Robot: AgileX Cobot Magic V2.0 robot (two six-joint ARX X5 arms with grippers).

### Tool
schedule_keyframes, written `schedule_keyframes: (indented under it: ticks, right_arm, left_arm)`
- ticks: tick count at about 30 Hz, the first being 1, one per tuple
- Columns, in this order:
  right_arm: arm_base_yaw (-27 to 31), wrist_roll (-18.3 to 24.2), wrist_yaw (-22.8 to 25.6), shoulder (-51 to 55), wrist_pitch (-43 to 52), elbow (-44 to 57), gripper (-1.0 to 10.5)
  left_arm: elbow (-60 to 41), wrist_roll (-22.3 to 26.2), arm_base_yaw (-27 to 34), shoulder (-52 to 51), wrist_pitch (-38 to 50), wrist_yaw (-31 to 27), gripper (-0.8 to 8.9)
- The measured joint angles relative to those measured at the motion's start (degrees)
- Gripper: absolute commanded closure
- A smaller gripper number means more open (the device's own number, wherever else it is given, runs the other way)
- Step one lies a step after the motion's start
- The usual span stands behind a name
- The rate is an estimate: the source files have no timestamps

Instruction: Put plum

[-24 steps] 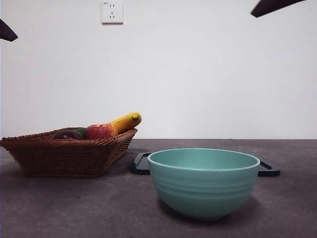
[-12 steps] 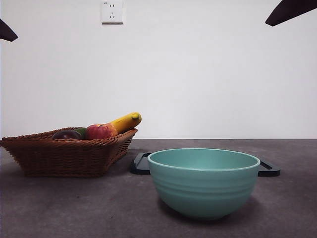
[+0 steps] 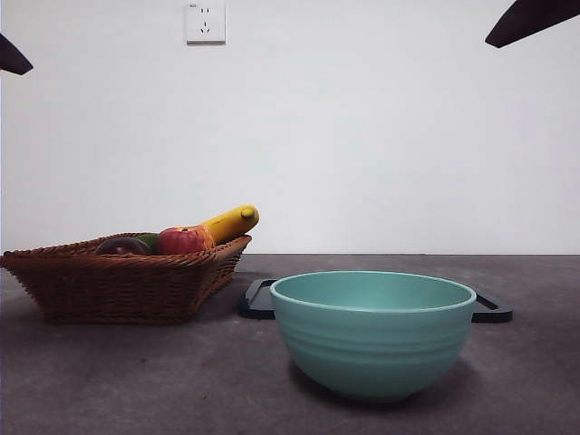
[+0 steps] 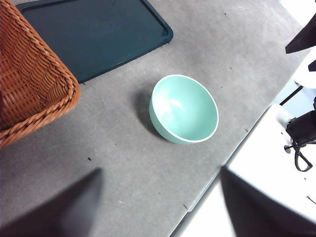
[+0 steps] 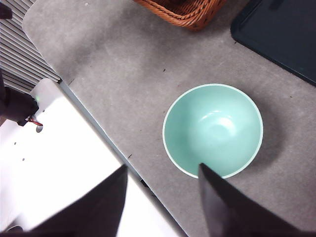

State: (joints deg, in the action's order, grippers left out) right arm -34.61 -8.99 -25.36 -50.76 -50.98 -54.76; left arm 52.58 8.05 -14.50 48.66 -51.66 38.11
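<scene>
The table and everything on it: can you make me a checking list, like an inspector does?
Surface: grey table, a few small specks.
Job's things: plum lies in the wicker basket; teal bowl is empty.
Clutter: apple, banana, green fruit in the basket; dark tray behind the bowl.
Grippers: left gripper and right gripper both open, high up, holding nothing.
Cables: black cable beside the table.
Surroundings: white wall, socket.

Teal bowl [image 3: 372,333], wicker basket [image 3: 118,285], tray [image 4: 94,34]
</scene>
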Motion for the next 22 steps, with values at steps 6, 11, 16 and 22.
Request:
schedule_keyframes:
  ticks: [6,11,16,22]
  right_arm:
    - [0.00,1.11,0.00,0.00,0.00,0.00,9.4]
    - [0.00,1.53,0.00,0.00,0.02,0.00,9.4]
    - [0.00,1.68,0.00,0.00,0.02,0.00,9.4]
    - [0.00,1.70,0.00,0.00,0.02,0.00,9.4]
  left_arm:
    - [0.00,-0.02,0.00,0.00,-0.02,0.00,8.05]
    - [0.00,-0.02,0.00,0.00,0.00,0.00,8.06]
    - [0.00,-0.02,0.00,0.00,0.00,0.00,8.06]
    - [0.00,-0.02,0.00,0.00,0.00,0.00,8.05]
